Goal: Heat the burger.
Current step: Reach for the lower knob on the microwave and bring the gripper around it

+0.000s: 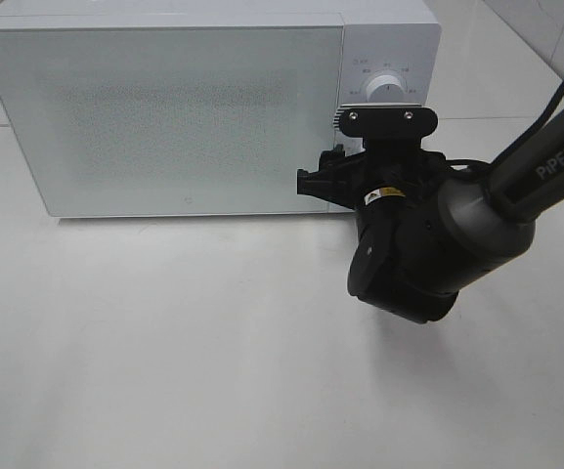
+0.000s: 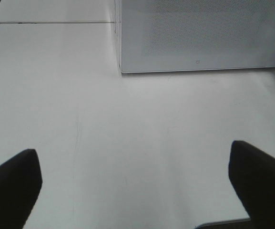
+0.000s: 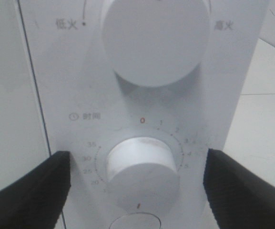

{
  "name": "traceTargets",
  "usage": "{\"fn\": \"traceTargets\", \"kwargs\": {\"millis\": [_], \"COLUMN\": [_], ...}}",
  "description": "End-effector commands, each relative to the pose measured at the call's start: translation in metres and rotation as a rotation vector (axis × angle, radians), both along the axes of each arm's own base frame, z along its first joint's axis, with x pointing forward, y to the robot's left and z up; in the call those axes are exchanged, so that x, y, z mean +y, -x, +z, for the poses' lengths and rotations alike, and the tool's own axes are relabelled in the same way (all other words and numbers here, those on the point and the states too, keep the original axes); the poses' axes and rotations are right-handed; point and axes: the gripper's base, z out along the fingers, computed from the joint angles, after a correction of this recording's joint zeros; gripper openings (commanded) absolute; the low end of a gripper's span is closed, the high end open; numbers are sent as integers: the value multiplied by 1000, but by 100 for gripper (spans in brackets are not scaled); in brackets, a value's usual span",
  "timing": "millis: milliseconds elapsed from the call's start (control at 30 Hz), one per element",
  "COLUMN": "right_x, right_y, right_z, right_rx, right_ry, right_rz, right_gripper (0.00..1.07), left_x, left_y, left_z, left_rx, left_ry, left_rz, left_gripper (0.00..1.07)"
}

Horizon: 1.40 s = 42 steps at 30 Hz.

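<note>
The burger is out of view in all three frames. The white microwave [image 1: 164,117] stands at the back of the table with its door closed. My right gripper [image 3: 137,167] is open and right up against the control panel. Its black fingers [image 3: 27,191] stand either side of the lower timer knob [image 3: 139,164] with a gap on each side. The larger power knob [image 3: 156,38] is above it. In the high view the right arm's wrist [image 1: 399,244] hides the lower panel. My left gripper [image 2: 135,167] is open over bare table, well short of the microwave [image 2: 199,33].
The white table [image 1: 164,352] stretches in front of the microwave. A seam to a second table [image 2: 51,12] runs behind it on the left. The right arm's cable and link [image 1: 545,156] come in from the right edge.
</note>
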Motion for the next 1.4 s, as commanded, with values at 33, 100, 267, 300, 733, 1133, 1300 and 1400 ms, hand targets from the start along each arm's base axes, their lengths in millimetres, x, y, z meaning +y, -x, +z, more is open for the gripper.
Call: {"fn": "traceTargets", "kwargs": {"millis": [33, 100, 267, 300, 733, 1133, 1300, 1400], "right_x": [-6, -6, -6, -6, -6, -4, -2, -2], "right_y": [-3, -3, -3, -3, -3, -3, -4, -4], "right_z": [25, 25, 25, 25, 25, 24, 22, 21], "right_rx": [-209, -208, -208, -208, -207, -225, -200, -191], "right_ry": [36, 33, 33, 33, 21, -132, -171, -188], "right_rz": [-66, -66, -66, -66, -66, -63, -46, -44], "right_gripper": [75, 75, 73, 73, 49, 36, 31, 25], "left_x": [-1, -1, -1, -1, -1, -1, -1, -1], "left_y": [3, 3, 3, 3, 3, 3, 3, 3], "left_z": [1, 1, 1, 1, 1, 1, 1, 1], "left_rx": [-27, -27, -27, -27, -28, -28, -28, -28], "left_ry": [14, 14, 14, 14, 14, 14, 14, 14], "left_rz": [2, 2, 2, 2, 2, 2, 2, 2], "left_gripper": [100, 100, 100, 100, 100, 100, 100, 100]}}
